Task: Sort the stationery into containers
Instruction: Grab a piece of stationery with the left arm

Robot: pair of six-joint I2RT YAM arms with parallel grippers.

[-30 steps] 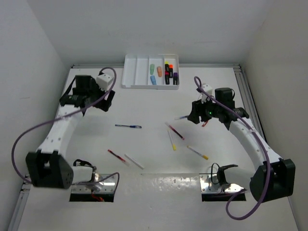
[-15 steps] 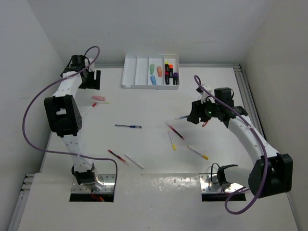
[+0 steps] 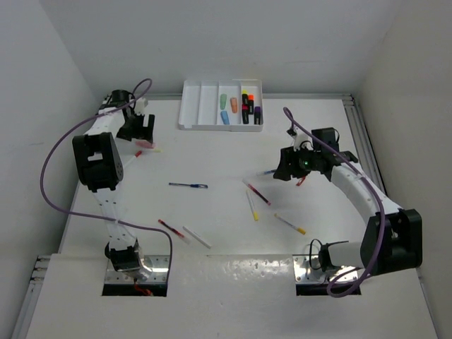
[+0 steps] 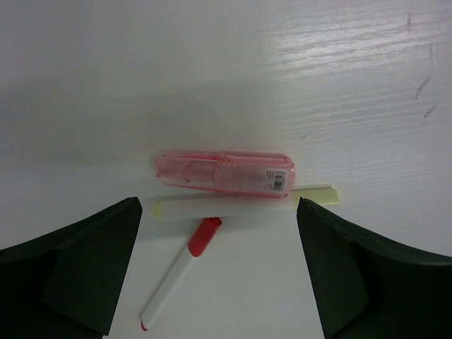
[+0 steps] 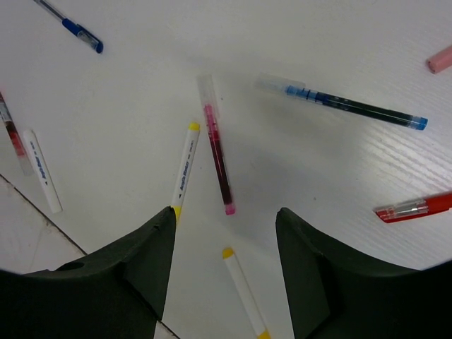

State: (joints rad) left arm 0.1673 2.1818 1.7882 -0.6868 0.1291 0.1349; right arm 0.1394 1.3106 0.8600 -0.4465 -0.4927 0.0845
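The white tray [image 3: 192, 106] stands at the back with green [image 3: 223, 101], blue [image 3: 225, 117], orange [image 3: 233, 106], yellow-black [image 3: 245, 106] and purple [image 3: 257, 113] highlighters in its right compartments. My left gripper [image 3: 141, 131] hovers open at the far left, above a pink highlighter [image 4: 224, 172], a pale yellow-ended pen [image 4: 240, 205] and a red-capped white pen [image 4: 176, 272]. My right gripper [image 3: 285, 167] is open and empty above loose pens: a dark pink pen [image 5: 217, 164], two yellow-tipped white pens [image 5: 184, 169] [image 5: 244, 293], a blue-black pen [image 5: 349, 104] and a red pen [image 5: 413, 207].
More pens lie mid-table: a blue one [image 3: 188, 185], a red one [image 3: 169, 227] and a white one [image 3: 196, 236]. Silver base plates [image 3: 138, 272] [image 3: 326, 272] sit at the near edge. The left wall is close beside the left arm. Purple cables loop off both arms.
The left arm swung back to the far left corner, uncovering the pink highlighter, and its jaws spread wider. The right arm barely shifted.
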